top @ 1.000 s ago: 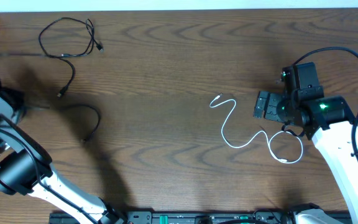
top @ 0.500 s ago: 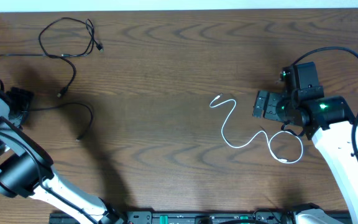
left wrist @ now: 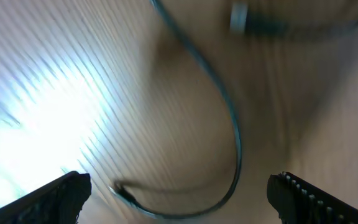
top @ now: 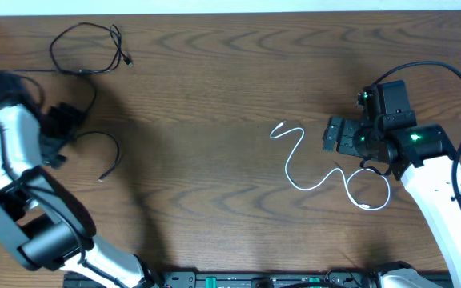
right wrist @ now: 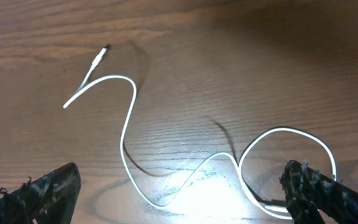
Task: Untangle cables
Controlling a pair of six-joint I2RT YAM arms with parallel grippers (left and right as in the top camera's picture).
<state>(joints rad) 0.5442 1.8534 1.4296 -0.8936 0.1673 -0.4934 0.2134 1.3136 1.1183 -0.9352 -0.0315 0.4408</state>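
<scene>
Thin black cables lie at the far left. One is a loose coil (top: 121, 50) near the back edge. A second black cable (top: 119, 148) curves just right of my left gripper (top: 64, 134), which is open and holds nothing. In the blurred left wrist view that cable (left wrist: 236, 140) arcs between the fingers on the table, its plug (left wrist: 120, 190) low on the left. The white cable (top: 301, 187) snakes beside my right gripper (top: 333, 136), which is open and empty. In the right wrist view the white cable (right wrist: 124, 134) lies ahead of the gripper (right wrist: 185, 200) and ends in a loop (right wrist: 284, 132).
The wooden table (top: 206, 96) ends at a pale strip along the back. A thick black arm cable (top: 454, 76) loops over the right arm. A dark rail (top: 254, 280) runs along the near edge.
My left gripper has opened and let go of the black cable, then swung right and away from the left edge. The cable's curve has shifted slightly left. The right arm has stayed put.
</scene>
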